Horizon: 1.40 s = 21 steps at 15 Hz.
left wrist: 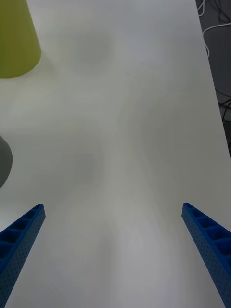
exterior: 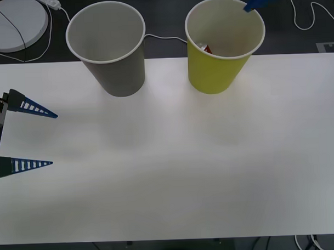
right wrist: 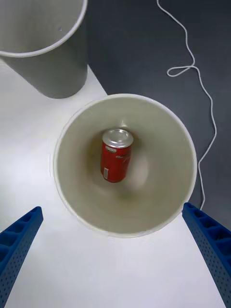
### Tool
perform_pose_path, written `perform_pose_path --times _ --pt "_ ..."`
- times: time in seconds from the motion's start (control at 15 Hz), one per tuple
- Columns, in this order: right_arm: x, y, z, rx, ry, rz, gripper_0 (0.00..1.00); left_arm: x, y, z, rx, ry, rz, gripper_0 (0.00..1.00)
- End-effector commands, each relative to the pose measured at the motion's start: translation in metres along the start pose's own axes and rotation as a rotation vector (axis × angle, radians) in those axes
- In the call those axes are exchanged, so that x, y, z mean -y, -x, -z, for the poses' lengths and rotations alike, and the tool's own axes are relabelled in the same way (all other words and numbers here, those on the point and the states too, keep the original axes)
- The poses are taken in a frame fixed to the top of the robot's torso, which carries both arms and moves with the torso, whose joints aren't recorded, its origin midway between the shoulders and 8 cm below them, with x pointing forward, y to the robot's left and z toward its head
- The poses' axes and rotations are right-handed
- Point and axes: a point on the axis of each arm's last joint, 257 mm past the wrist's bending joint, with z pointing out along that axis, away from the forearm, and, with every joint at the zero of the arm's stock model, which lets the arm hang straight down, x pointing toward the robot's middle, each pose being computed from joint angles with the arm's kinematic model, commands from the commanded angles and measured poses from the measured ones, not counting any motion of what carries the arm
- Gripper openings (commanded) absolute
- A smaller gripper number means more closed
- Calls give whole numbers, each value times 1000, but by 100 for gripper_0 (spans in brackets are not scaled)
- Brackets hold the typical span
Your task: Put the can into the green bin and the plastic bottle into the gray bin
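Spanning most of the front view, the white bench (exterior: 174, 174) carries two large paper cups near its far edge. On the robot's left stands the gray bin (exterior: 114, 72), upright, its whitish inside bare as far as can be seen. Well apart from it, toward the right, stands the green bin (exterior: 215, 74), also upright.

The left claw (exterior: 38, 137) hovers well above the bench at its left edge, its two blue ribbed fingers spread wide with nothing between them. The right claw (right wrist: 115, 250) hangs above the green bin, its fingers wide apart too and gripping nothing; one blue fingertip (exterior: 250, 6) shows over the bin's far rim.

The can (right wrist: 115, 155) stands at the bottom of the green bin, its silver top facing up.
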Motion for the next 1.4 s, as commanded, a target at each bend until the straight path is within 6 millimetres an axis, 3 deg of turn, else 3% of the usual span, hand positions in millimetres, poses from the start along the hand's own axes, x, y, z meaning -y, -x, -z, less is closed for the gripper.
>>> perform_pose_path --times 0.07,0.8,1.4 --pt "-15 -24 16 46 1 46 100 0 0 0 0 0 0 100" --pt "-96 -131 29 229 251 294 100 0 0 0 0 0 0 100" --pt "-158 -224 26 210 229 374 100 0 0 0 0 0 0 100"
